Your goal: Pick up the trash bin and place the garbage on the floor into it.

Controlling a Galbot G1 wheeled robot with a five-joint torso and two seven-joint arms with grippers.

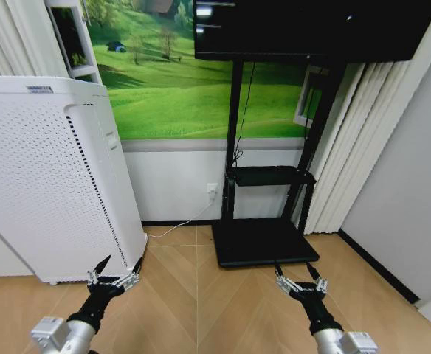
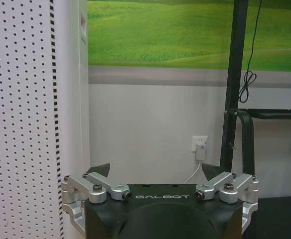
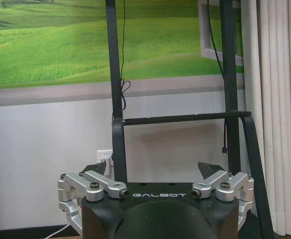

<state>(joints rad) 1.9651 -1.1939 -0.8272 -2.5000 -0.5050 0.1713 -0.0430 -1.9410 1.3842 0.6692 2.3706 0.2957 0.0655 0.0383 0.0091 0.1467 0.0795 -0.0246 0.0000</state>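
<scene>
The trash bin and the garbage are out of view. Light tan chevron parquet floor (image 1: 201, 295) spreads in front of me. My left gripper (image 1: 119, 267) hangs well above the floor, just in front of the white appliance's near corner, its fingers spread open and holding nothing. My right gripper (image 1: 297, 274) hangs at the same height, above and back from the black stand's base plate, also open and holding nothing. In the left wrist view the left gripper (image 2: 156, 170) points at the white wall. In the right wrist view the right gripper (image 3: 150, 168) points at the stand's uprights.
A tall white perforated appliance (image 1: 46, 177) stands at the left. A black screen stand (image 1: 263, 243) with a flat base plate sits ahead, a dark screen (image 1: 311, 29) on top. A wall outlet (image 1: 212, 189) with a white cable is just left of the stand; curtains (image 1: 348, 147) and a grey wall bound the right.
</scene>
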